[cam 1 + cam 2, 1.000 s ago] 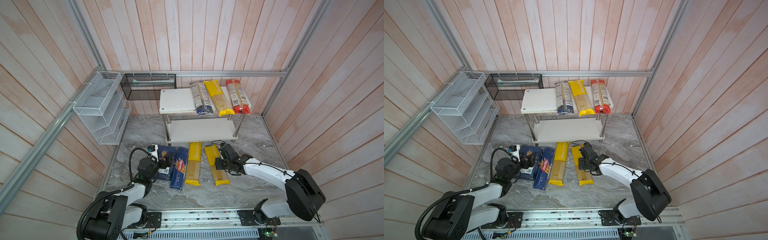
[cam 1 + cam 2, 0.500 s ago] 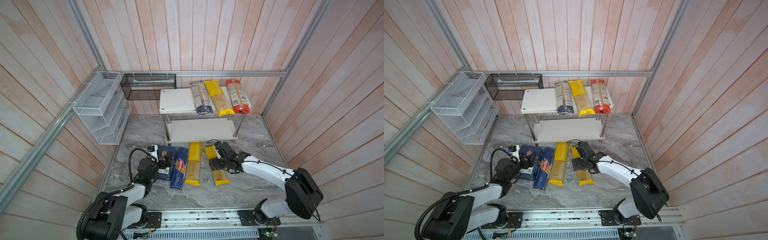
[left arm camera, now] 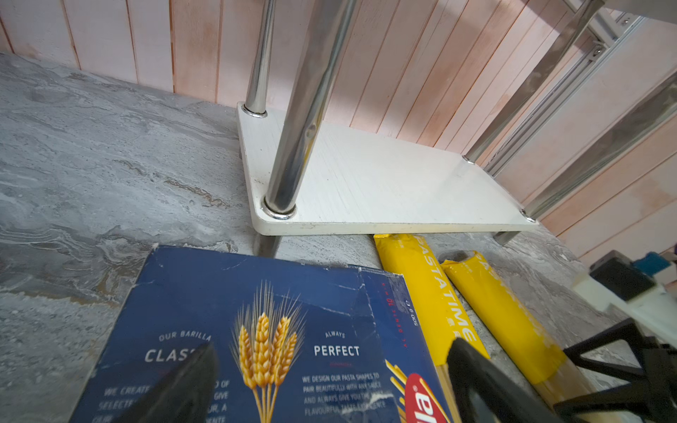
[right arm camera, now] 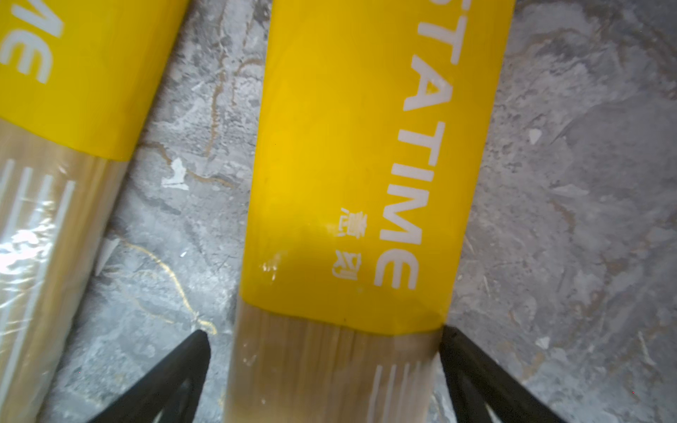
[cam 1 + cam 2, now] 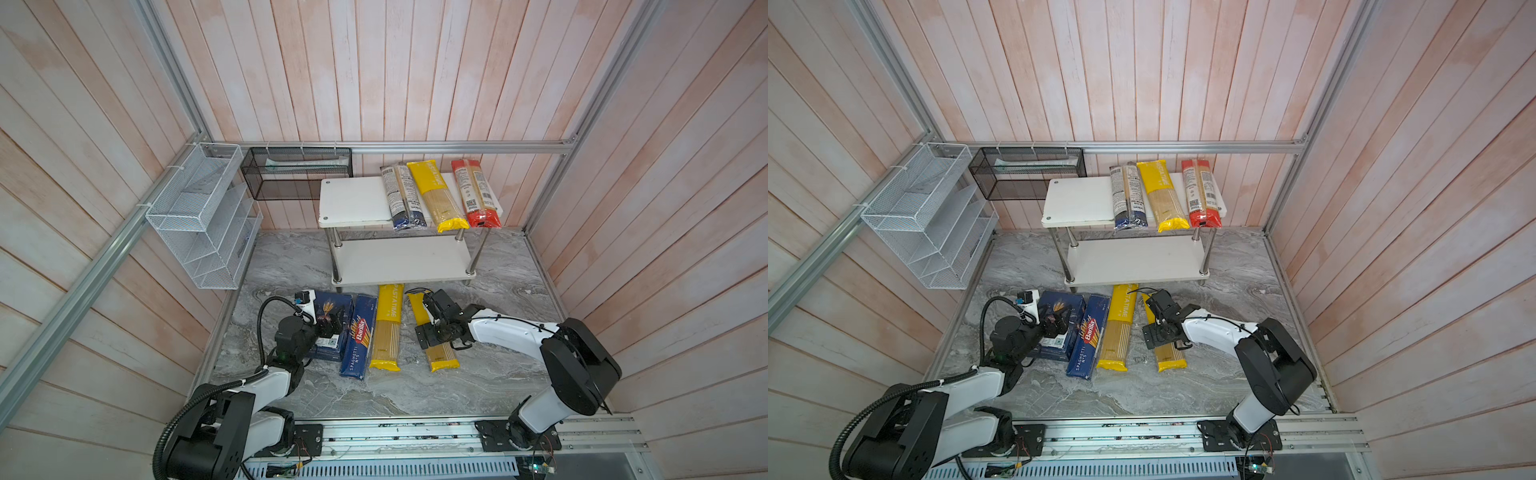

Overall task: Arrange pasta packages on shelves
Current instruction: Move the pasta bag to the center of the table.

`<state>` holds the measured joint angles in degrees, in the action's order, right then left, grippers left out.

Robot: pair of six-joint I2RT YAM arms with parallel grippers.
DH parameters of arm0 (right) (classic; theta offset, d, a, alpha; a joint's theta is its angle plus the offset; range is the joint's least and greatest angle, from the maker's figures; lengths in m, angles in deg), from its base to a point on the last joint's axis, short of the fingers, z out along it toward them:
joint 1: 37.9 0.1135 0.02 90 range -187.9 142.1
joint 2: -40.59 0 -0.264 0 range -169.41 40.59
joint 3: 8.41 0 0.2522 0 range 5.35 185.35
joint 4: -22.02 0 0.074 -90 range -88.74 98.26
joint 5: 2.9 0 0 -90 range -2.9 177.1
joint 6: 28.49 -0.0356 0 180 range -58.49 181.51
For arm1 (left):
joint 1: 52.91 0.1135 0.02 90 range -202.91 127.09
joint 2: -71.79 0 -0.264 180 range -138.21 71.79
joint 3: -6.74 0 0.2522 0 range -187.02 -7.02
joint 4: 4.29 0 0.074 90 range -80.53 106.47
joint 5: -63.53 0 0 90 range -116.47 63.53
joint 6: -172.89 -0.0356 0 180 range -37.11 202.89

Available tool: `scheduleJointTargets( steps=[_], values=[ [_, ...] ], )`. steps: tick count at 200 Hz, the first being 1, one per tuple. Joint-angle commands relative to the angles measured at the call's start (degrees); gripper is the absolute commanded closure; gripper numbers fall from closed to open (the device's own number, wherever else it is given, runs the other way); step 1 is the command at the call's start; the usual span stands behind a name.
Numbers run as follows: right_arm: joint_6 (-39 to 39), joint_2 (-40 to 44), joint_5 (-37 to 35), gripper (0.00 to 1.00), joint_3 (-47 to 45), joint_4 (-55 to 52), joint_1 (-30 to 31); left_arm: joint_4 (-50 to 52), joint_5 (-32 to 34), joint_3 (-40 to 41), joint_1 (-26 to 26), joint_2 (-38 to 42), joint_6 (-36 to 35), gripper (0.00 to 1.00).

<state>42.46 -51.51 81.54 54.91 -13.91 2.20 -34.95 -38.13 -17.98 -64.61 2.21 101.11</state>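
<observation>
1. Black jaws of the right gripper (image 4: 322,331) are standing wide apart, straddling a yellow PASTATIME bag (image 4: 348,164) lying just before the shelves (image 5: 399,259).
2. Likewise gaping, the left gripper (image 3: 335,346) is hovering over the blue Barilla box (image 3: 219,293) before the shelves.
3. On the shelves' top board, three bags (image 5: 436,195) are lying.

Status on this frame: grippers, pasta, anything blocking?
Left gripper open over Barilla box. Right gripper open, straddling yellow PASTATIME bag flat on table, not lifted. Alongside, second yellow bag, not touching.
</observation>
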Motion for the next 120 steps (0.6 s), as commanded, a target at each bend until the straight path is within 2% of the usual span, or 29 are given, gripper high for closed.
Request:
scheduleJointTargets(
  steps=[1, 82, 120],
  values=[
    [-0.68, -1.75, -1.42, 0.02, 0.67, -1.01, 0.33, -0.84, 0.59, 0.62, -0.25, 0.41, -0.27, 0.00],
    [-2.37, -3.68, -1.21, 0.02, -1.42, 3.67, -0.46, -0.81, 0.73, 0.51, -0.31, 0.34, -0.24, 0.00],
    [-3.64, -3.12, -2.17, 0.14, -3.31, 4.63, -1.78, -0.53, 0.78, 0.33, -0.27, 0.32, -0.29, 0.00]
  ],
)
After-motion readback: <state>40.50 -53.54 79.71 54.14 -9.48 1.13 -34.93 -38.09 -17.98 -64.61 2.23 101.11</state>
